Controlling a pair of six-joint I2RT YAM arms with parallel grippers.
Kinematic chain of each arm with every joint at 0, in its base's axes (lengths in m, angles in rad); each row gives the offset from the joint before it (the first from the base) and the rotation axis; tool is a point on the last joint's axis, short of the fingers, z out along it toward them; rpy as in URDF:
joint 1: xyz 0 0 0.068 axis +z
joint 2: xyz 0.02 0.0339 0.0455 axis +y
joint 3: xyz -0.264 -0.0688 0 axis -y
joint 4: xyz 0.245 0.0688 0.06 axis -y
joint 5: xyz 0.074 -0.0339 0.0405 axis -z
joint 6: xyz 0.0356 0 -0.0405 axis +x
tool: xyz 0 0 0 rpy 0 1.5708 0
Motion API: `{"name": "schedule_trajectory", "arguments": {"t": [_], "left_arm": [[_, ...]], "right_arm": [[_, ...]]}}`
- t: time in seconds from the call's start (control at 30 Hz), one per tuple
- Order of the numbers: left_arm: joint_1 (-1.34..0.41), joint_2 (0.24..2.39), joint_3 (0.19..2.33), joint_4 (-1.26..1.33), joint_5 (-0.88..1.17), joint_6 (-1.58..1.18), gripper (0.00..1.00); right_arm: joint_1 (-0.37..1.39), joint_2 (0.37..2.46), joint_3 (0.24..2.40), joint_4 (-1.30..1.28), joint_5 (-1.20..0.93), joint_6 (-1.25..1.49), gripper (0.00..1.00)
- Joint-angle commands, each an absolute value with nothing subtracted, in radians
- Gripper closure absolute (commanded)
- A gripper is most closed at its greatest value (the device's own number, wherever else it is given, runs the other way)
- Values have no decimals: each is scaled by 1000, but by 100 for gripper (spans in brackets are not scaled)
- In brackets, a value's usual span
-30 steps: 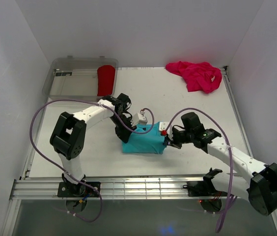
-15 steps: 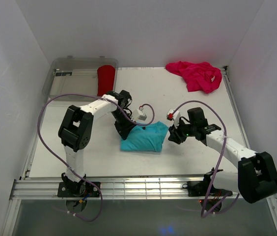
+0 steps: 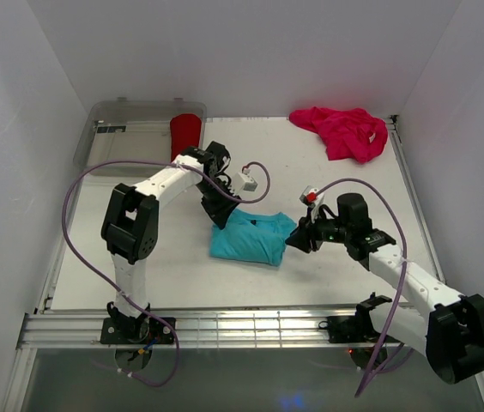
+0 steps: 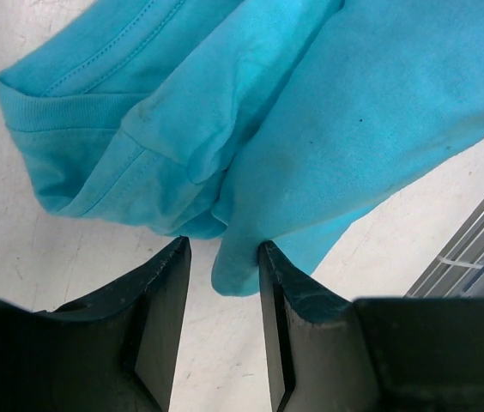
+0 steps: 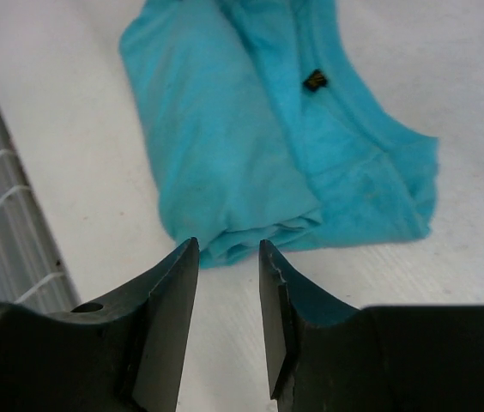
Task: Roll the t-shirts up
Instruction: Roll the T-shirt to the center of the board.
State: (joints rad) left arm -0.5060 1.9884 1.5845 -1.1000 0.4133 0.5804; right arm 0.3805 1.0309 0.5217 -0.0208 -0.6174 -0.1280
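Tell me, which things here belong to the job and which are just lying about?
Part of the job:
turquoise t-shirt
magenta t-shirt
red t-shirt

Just lying about:
clear bin

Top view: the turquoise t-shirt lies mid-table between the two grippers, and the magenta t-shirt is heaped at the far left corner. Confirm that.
Not quite. The magenta t-shirt is heaped at the far right corner, not the far left; the top external view shows it. The rest stands: the turquoise t-shirt lies mid-table between the left gripper and the right gripper.
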Motion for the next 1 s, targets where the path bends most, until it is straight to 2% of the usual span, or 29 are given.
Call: {"name": "schedule_trajectory", "arguments": {"t": [0.0,0.17,0.33,0.43,0.47,0.5,0.53,0.7,0.8,0.97], "left_arm": [[-495,1979,1601,-1098,402,551,52],[-486,1959,1631,-1092,416,522,52],[-486,1939,1641,-1062,417,500,51],[-485,1934,1649,-1052,405,474,50],[-482,1918,1648,-1040,399,466,48],[-479,1904,1646,-1029,396,459,39],[-476,1885,1643,-1016,393,437,36],[-462,1685,1522,-921,379,408,29],[-459,1602,1386,-907,390,391,30],[-459,1586,1212,-873,383,345,31]], "right_arm": [[414,1051,492,48,-827,-92,60],[453,1111,515,86,-819,-55,65],[453,1184,494,244,-727,98,66],[453,1276,541,192,-675,120,68],[453,1298,551,170,-667,118,68],[453,1328,557,170,-651,121,68],[453,1338,561,173,-643,124,69],[453,1350,565,222,-595,161,69],[453,1364,580,229,-578,173,69],[453,1394,598,203,-574,173,69]]}}
